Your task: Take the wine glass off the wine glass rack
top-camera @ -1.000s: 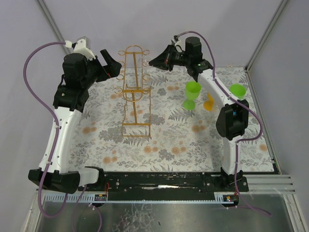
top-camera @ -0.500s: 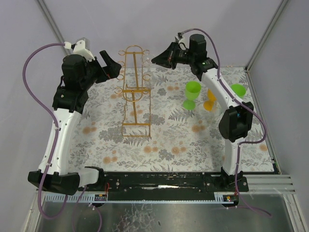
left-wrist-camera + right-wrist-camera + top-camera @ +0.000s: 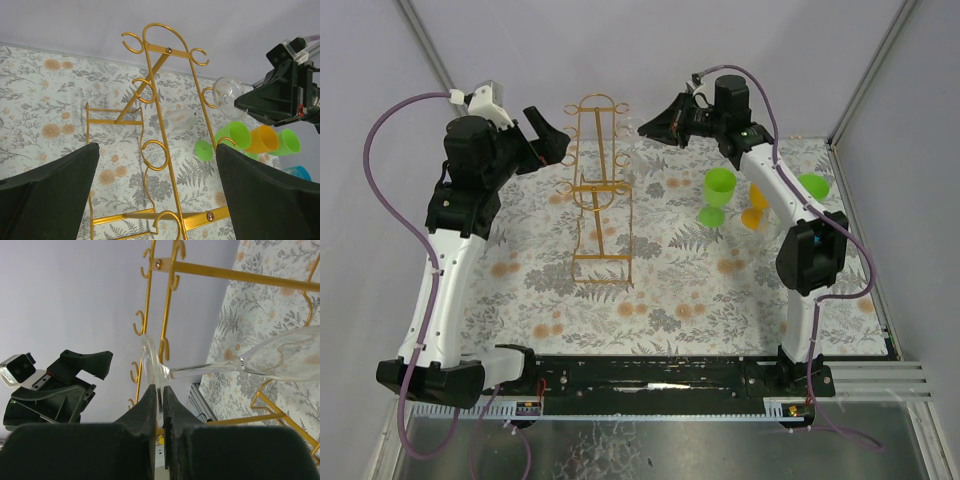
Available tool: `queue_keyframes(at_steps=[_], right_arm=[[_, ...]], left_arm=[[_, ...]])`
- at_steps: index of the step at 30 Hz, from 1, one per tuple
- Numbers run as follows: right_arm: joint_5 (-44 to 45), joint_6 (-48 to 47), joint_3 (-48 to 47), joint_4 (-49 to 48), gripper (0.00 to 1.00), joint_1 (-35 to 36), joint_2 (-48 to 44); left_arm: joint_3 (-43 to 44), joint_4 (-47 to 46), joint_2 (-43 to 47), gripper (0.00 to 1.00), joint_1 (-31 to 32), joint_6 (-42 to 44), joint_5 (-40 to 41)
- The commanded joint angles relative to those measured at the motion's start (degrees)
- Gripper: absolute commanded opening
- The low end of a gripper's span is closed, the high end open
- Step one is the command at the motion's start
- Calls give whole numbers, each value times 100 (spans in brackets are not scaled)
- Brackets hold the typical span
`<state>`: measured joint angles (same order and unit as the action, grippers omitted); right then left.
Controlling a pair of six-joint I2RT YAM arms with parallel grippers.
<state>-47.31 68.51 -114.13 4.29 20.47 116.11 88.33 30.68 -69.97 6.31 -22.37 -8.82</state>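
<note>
Clamped tight in the right gripper [image 3: 157, 390]: the flat foot of the wine glass [image 3: 210, 369], likely to slide it sideways out of the hooks of the rack [image 3: 240, 275]. Holds it upside down, foot just beside those hooks, bowl over the worktop [image 3: 265, 320]. Clear, long-stemmed, empty. Left gripper [image 3: 551, 139] wide open, holding nothing.

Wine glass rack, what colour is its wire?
Gold-orange; the wine glass rack shows best in the left wrist view.
</note>
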Motion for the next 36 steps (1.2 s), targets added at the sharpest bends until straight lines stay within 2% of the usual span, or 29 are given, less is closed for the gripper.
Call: queue_keyframes(at_steps=[1,5,10,13,18,24,36], right_arm=[[6,-179,315,-281,0,-131,-823],[209,-527,985,-276,0,-314,-1566],[556,-1275,1631,92,0,-427,-2690],[633,-1632,1927,355,0,-430,-3318],[715,-1953,2676,566,0,-425,-4378],[748,-2233,3317,763,0,-396,-5255],[1043,-2215,3581,366,0,156,-5369]], left_arm=[[107,-194,85,99,-51,-138,-381],[344,-258,-10,98,-48,-419,-1387],[394,-898,-244,93,-23,-1377,-3385],[378,-1214,-305,92,135,-1732,-3946],[246,-1465,-193,91,837,-1866,-4300],[-70,-2142,-166,87,1258,-2477,-4725],[-75,-2248,-511,87,1621,-2438,-4760]])
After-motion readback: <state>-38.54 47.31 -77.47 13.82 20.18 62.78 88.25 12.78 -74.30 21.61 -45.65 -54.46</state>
